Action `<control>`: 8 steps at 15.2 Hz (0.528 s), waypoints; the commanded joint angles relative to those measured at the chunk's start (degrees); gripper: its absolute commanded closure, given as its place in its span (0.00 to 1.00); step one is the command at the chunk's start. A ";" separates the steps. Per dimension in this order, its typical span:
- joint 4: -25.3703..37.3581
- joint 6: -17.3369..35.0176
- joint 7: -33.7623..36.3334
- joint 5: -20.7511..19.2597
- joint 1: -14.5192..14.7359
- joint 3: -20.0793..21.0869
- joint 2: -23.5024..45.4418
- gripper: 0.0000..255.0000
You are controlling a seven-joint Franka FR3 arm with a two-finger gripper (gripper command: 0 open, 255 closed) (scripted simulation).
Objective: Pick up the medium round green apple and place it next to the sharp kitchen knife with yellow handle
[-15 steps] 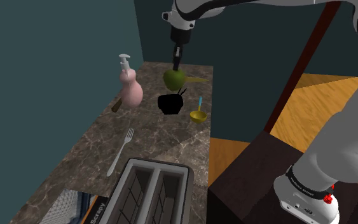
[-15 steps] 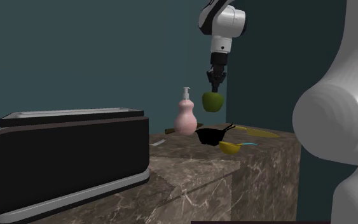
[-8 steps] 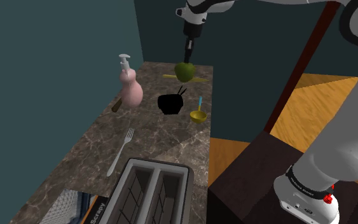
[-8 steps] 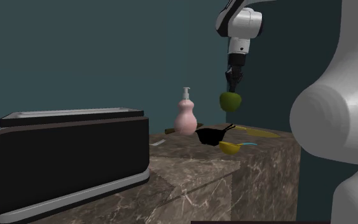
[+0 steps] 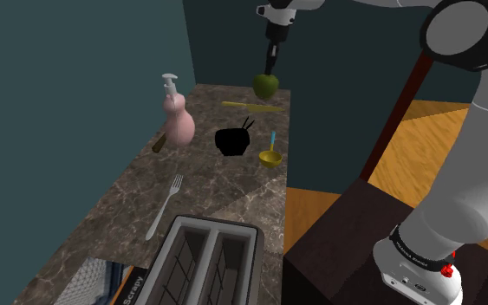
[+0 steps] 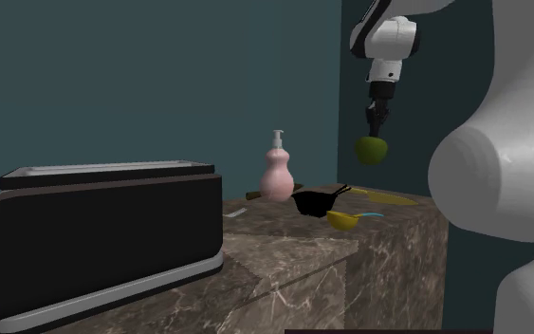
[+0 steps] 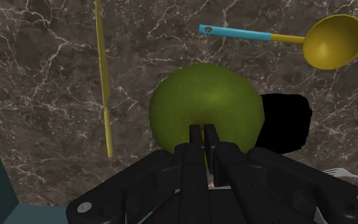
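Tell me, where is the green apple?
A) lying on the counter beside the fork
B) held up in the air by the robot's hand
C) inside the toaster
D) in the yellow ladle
B: the hand pinches the apple at its top, and it hangs clear above the counter.

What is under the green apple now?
Marbled counter, with the yellow knife off to one side. The apple hides the spot straight below and part of a black bowl.

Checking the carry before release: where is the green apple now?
In the shoulder view, the green apple hangs from the gripper, raised over the far end of the counter, near the yellow knife.
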 commanded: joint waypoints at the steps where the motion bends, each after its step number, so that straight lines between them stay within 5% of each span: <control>1: 3.44 -1.10 -2.41 0.62 -1.59 -0.83 2.61 1.00; 4: 9.89 -3.59 -5.73 1.64 -4.19 -1.91 7.04 1.00; 8: 6.20 -0.34 -6.10 1.69 -4.10 -1.84 6.63 1.00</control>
